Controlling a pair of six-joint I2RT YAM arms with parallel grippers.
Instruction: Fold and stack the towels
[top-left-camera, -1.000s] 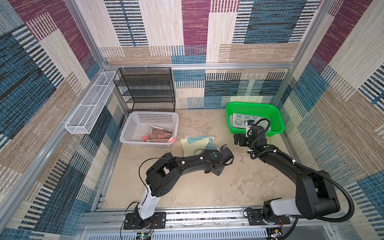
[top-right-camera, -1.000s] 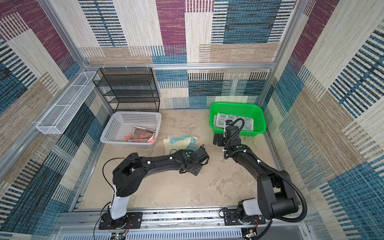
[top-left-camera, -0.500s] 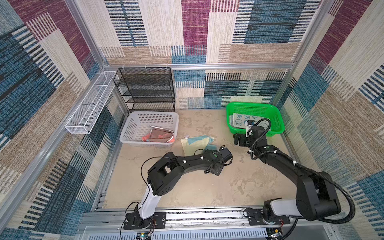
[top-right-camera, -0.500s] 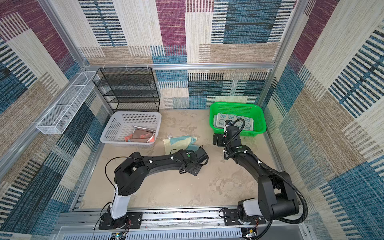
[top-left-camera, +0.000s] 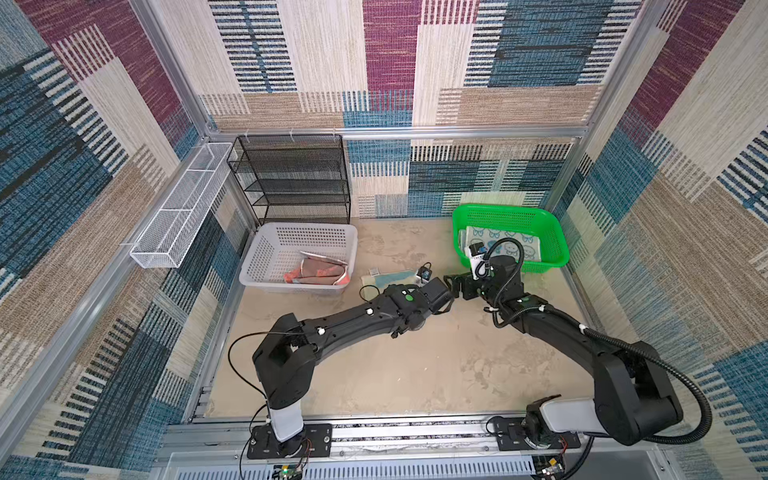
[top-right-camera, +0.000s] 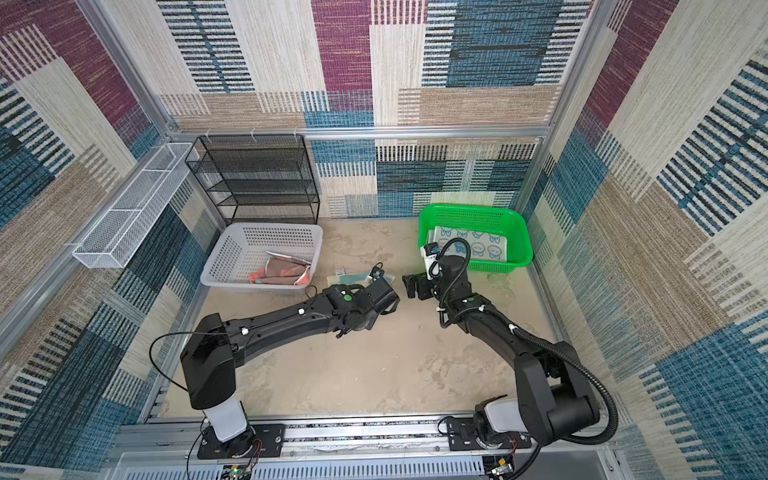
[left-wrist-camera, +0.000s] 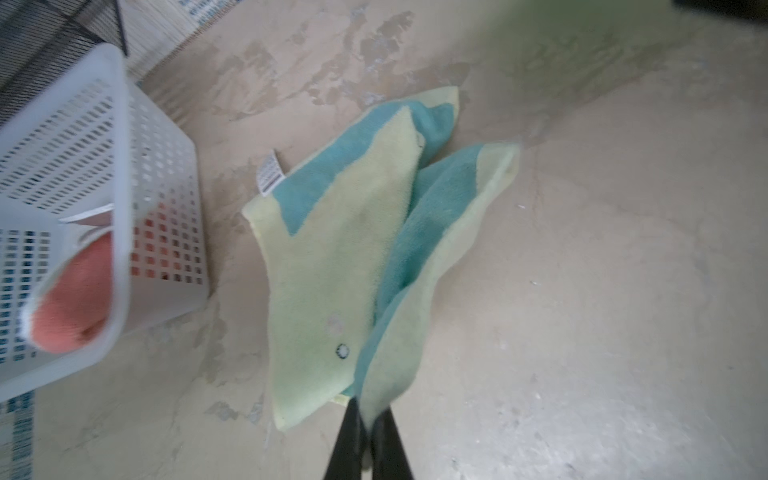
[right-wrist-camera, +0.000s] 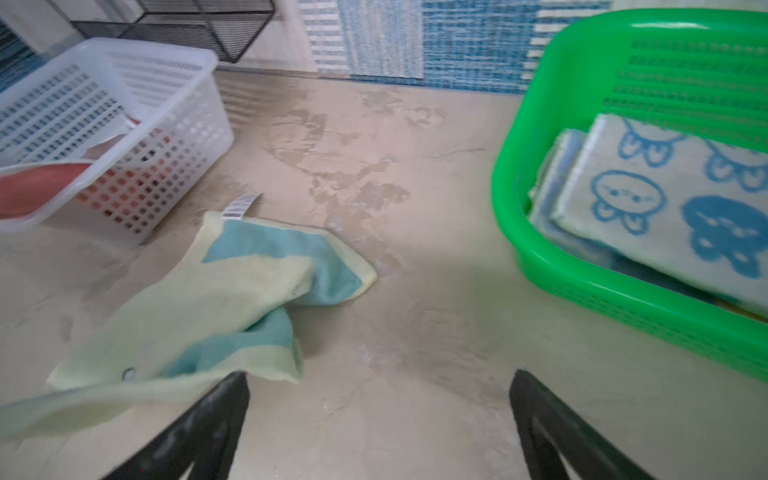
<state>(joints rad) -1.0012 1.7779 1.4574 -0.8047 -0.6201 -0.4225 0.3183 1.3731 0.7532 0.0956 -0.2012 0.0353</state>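
Note:
A teal towel with a cream edge (left-wrist-camera: 345, 257) lies crumpled on the table between the two baskets, seen in both top views (top-left-camera: 392, 277) (top-right-camera: 353, 277). My left gripper (left-wrist-camera: 368, 415) is shut on its near corner, which is raised off the table. My right gripper (right-wrist-camera: 379, 380) (top-left-camera: 451, 286) stands open just beside that corner, with nothing between its fingers. A folded white towel with blue rabbit faces (right-wrist-camera: 665, 208) (top-left-camera: 507, 247) lies in the green basket (top-left-camera: 511, 210). A brown and red towel (top-left-camera: 318, 272) sits crumpled in the white basket (top-left-camera: 291, 232).
A black mesh shelf (top-left-camera: 295, 178) stands at the back left behind the white basket. A white wire tray (top-left-camera: 178, 208) hangs on the left wall. Patterned walls close in three sides. The two wrists nearly meet at mid-table.
My left gripper has closed on the teal towel's corner and has lifted it off the table. The right gripper has stayed open and moved toward the left one.

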